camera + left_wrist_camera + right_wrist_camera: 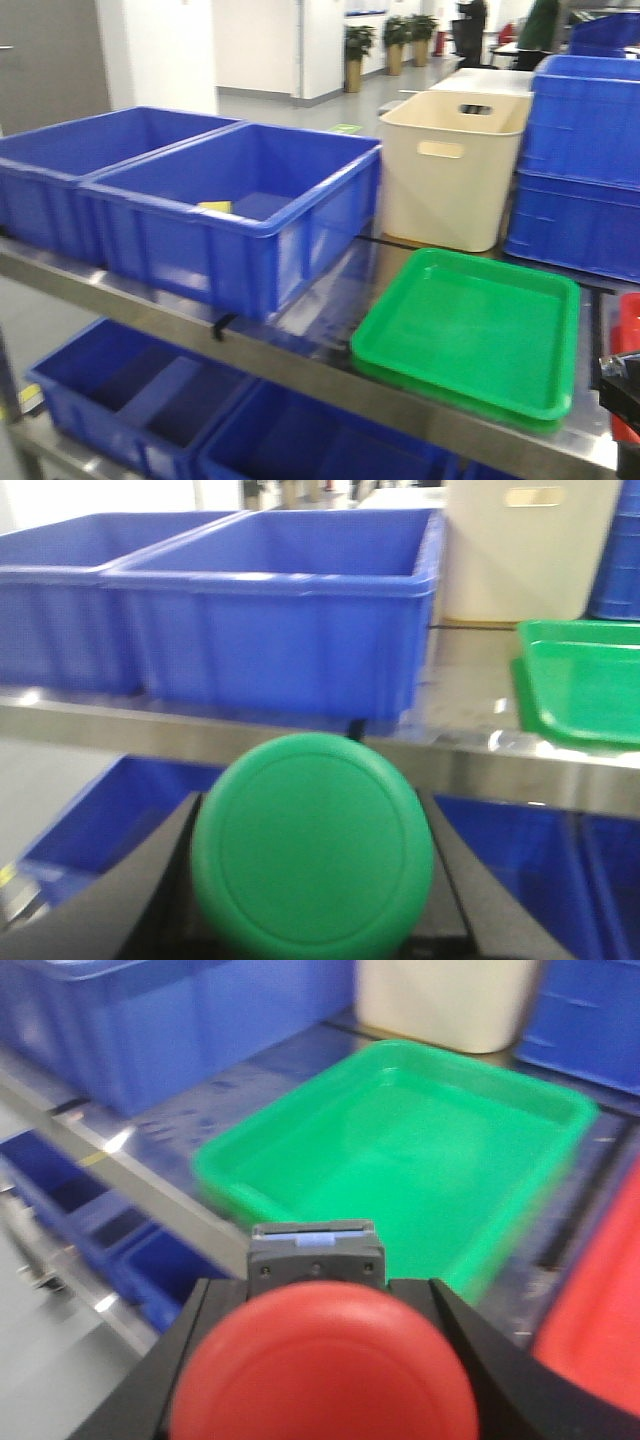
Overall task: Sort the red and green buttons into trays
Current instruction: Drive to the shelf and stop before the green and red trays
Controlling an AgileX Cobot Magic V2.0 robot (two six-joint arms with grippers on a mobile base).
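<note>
The left gripper (311, 800) is closed on the green button (312, 845), its dark sides pressing against the round cap from left and right, so the cap fills the lower middle of the left wrist view. The button is held in the air in front of the edge of the metal shelf (330, 372), with a blue crate (240, 200) behind it and the green tray (470, 330) off to its right. The right gripper (320, 1288) pinches the red button (322, 1370) in the same way, and the button's grey base (316, 1255) shows just above the red cap. In the right wrist view this button hangs before the near rim of the green tray, not touching it, while the red tray (600, 1300) lies to the right. Both trays sit side by side on the top shelf, the green one holding nothing that can be seen; only a strip of the red one shows. A beige bin (450, 170) with handle slots stands behind the green tray, a second blue crate (70, 165) touches the first, and more blue crates (130, 390) sit on the level below
</note>
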